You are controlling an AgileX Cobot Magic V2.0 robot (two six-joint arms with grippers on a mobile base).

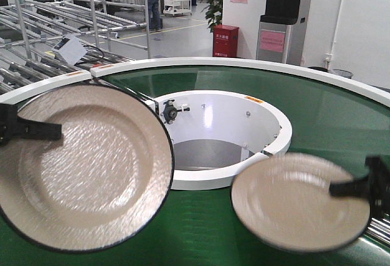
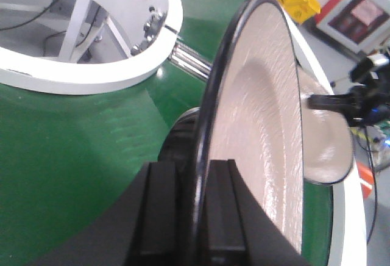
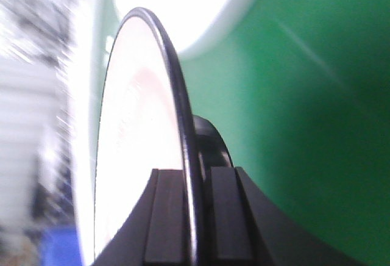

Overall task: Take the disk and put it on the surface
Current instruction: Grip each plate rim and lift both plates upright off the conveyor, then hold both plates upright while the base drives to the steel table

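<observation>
While held up over the green belt, left disk point(image 1: 85, 168): large cream plate with a thin black rim, tilted with its face to the front camera, filling the lower left of that frame
Left gripper point(image 2: 194, 171): black fingers point(image 2: 159, 211) closed on the left disk's rim, one on each face; in the front view it reaches in from the left edge
Right disk point(image 1: 298, 202): cream plate, blurred, at the lower right of the front view, face tilted toward the camera, apart from the left disk
Right gripper point(image 3: 194, 177): fingers clamped on the right disk's rim, which shows edge-on in the right wrist view
Conveyor belt point(image 1: 317, 107): green ring with white rims, below and behind both disks
Inner ring point(image 1: 268, 125): white wall around the central opening, between the two disks in the front view
Background: metal racks point(image 1: 36, 22) at upper left, red bin point(image 1: 225, 40) at upper centre
</observation>
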